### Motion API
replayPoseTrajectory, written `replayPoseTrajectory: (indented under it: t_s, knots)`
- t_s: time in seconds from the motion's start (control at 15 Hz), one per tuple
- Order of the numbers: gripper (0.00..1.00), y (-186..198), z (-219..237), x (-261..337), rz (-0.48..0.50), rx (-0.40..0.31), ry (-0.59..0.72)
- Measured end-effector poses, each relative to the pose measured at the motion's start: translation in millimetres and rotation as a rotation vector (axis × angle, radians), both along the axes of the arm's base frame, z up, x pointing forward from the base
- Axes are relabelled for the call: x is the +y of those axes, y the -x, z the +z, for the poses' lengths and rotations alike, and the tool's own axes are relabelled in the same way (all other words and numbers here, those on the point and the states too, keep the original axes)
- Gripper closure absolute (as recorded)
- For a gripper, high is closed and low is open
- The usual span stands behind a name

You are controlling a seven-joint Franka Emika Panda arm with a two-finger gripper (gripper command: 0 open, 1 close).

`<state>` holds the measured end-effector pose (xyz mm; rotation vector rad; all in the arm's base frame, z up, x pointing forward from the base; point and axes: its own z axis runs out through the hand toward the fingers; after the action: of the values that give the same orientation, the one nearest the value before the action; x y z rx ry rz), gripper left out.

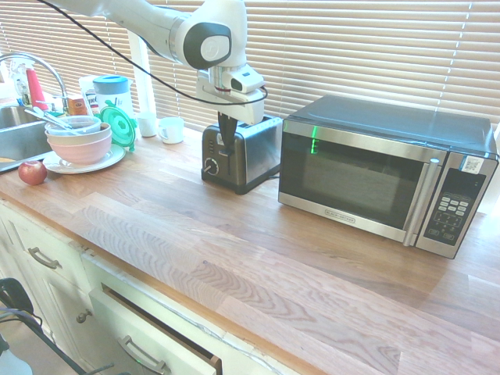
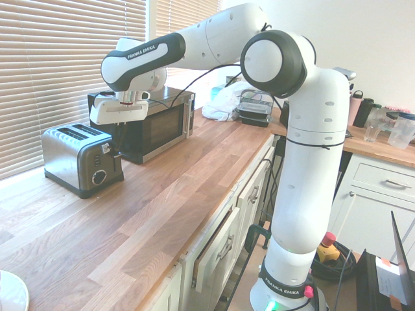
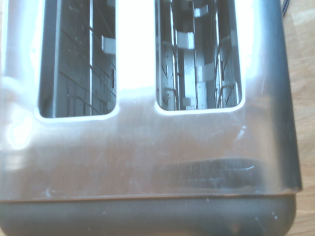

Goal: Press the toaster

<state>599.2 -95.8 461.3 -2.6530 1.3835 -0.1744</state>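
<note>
At the black end panel of the toaster (image 1: pixel 258 152), by the window blinds (image 1: pixel 351 47): my fingers (image 1: pixel 226 144), one pair, pointing down, clenched together; whether they touch the lever, I cannot tell. Toaster, one, two-slot, brushed steel sides, upright on the wooden table (image 1: pixel 195 242); round knob (image 2: pixel 99 177) low on its end panel; both slots seen from above in the wrist view, wire guides within. Microwave (image 1: pixel 375 172), one, steel and black, much larger, near the toaster, door closed, green light reflected on its front. Mugs, white, two, on the toaster's other side: one mug (image 1: pixel 172 130) nearer the toaster, the second (image 1: pixel 147 123) just beside it. Canister (image 1: pixel 113 92), one, white with blue lid, behind the bowls. Bowls (image 1: pixel 80 146), stacked, the lower one pink, resting on a white plate (image 1: pixel 111 160); green lid (image 1: pixel 117 126), one, tilted up beside them. Apple (image 1: pixel 32 173), one, red, near the plate, toward the table's front edge. Sink (image 1: pixel 22 139), steel, one, beyond the bowls, with curved faucet (image 1: pixel 48 66). Drawer (image 1: pixel 152 336), one, below the table, pulled partly out.
</note>
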Motion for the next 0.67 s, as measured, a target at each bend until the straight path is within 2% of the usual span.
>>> replayPoseTrajectory:
  t_s: [0.67]
  knots:
    - [1.00,-10,-38,-3,-0.003,0.054,-0.002]
